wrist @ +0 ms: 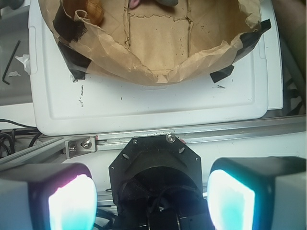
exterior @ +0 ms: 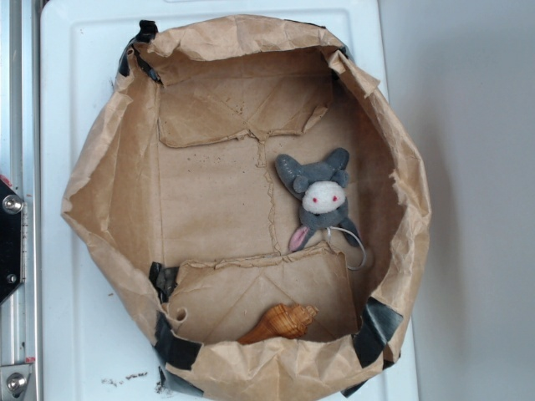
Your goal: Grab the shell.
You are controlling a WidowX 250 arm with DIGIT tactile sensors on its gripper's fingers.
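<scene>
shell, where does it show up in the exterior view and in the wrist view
Exterior: the shell lies at the bottom centre, inside the paper bag by its lower wall.
Wrist: the shell is at the top left edge, partly cut off, behind the bag's rim.
Shared landmark: the black tape on the bag corner next to the shell.

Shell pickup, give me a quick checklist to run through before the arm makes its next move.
1. Shell located: ok, on the paper bag floor by the near wall.
2. Shell uncovered from above: ok.
3. Plush bunny apart from the shell: ok, a clear gap.
4. Gripper open and empty: ok, fingers spread, nothing between.
5. Gripper above the shell: not ok, it is outside the bag, over the rail.
6. Bag wall leaves finger room: cannot tell.
</scene>
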